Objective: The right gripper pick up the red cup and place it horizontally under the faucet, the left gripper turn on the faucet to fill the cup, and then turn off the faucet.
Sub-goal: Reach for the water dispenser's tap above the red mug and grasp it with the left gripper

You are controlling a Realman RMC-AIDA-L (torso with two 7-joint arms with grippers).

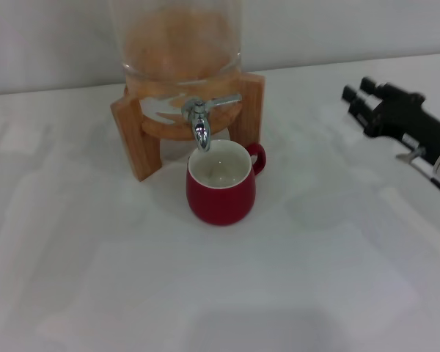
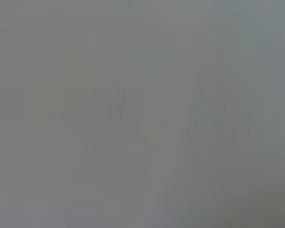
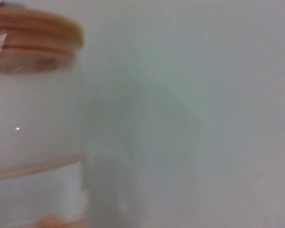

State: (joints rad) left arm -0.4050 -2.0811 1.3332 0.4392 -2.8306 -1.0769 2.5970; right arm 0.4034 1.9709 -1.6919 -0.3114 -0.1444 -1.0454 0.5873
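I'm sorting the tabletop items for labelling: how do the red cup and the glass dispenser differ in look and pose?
The red cup is opaque red with a white inside; the glass dispenser is clear. The cup sits directly on the white table; the dispenser is raised on a wooden stand. The cup is squat and open-topped; the dispenser is much larger, with a wooden lid. Both stand upright, the cup under the dispenser's faucet.
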